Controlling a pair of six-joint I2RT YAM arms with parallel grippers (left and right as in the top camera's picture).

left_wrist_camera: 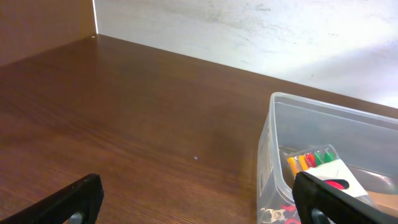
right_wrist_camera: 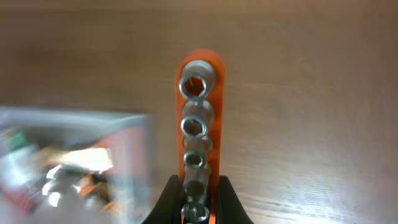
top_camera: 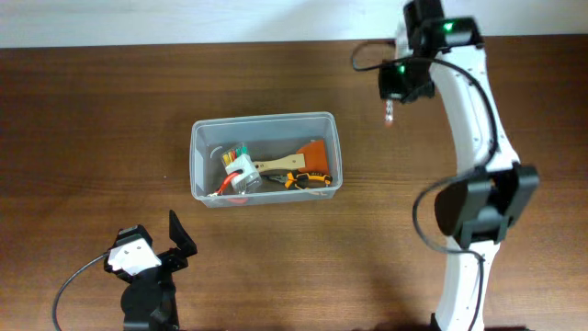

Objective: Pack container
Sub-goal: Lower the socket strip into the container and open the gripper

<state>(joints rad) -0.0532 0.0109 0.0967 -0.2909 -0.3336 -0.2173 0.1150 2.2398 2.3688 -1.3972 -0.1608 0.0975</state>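
**Socket rail held at upper right, container at mid-surface**

The container (top_camera: 262,120) is seen left of the centre of the overhead frame, resting on the brown wooden surface (top_camera: 83,110). It is a clear tub, and inside it are seen a wooden-handled tool, a pair of pliers with orange and black grips, and a small pack of coloured bits.

The right arm (top_camera: 473,101) is stretched from the lower right edge of the overhead frame up to the upper right corner, with a dark joint bent at about mid-height. Its wrist is turned downward near the top edge, right of the container and apart from it.

The right fingers (right_wrist_camera: 171,202) are closed on an orange socket rail (right_wrist_camera: 198,124). In the right wrist view, the rail is gripped at its lower end, and a row of silver sockets runs up the middle of the frame. A blurred corner of the container is seen at the lower left of that view.

The left arm (top_camera: 147,294) is folded low in the lower left of the overhead frame, below the container. The left fingers (left_wrist_camera: 78,198) are spread wide apart with nothing between them. They appear at the two bottom corners of the left wrist view, where the container's near wall is seen at the right.
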